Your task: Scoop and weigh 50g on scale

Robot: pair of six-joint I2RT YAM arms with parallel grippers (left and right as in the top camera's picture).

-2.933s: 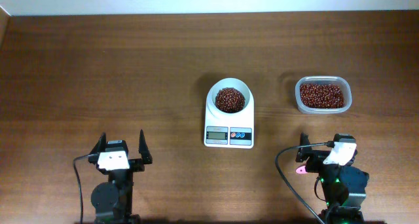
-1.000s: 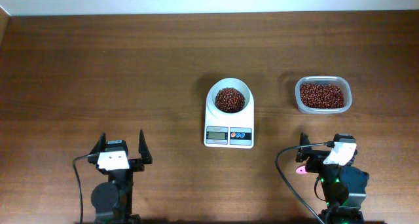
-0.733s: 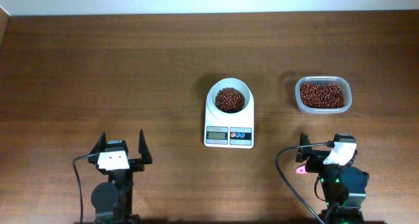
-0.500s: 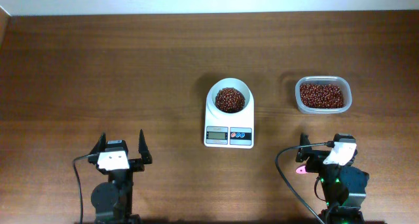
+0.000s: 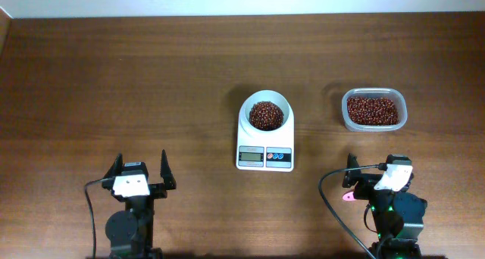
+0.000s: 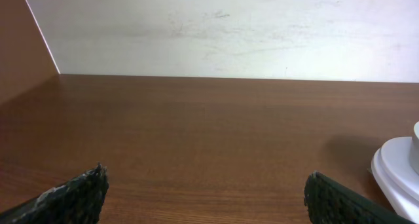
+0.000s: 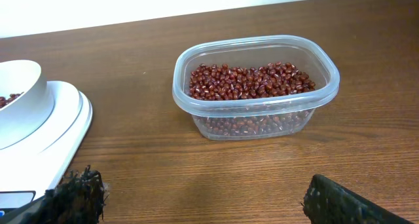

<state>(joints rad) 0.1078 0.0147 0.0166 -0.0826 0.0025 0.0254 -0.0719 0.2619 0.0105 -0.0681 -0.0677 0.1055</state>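
The white scale (image 5: 264, 148) stands mid-table with its round white bowl (image 5: 245, 107) on top, and a heap of dark red-brown beans (image 5: 265, 116) lies in the bowl. My left gripper (image 5: 141, 163) rests open near the front left, far from the scale, with nothing between its fingers. My right gripper (image 5: 377, 165) is open at the front right, just in front of the clear tub. In the right wrist view the right gripper (image 7: 208, 196) faces the clear tub. The left gripper (image 6: 206, 194) sees the scale's edge (image 6: 396, 175).
A clear plastic tub (image 5: 373, 123) of more beans (image 5: 372, 108) sits right of the scale; in the right wrist view the tub (image 7: 262, 122) is straight ahead. A small pink piece (image 5: 347, 197) lies beside the right arm. A white wall (image 6: 229, 27) runs behind the table.
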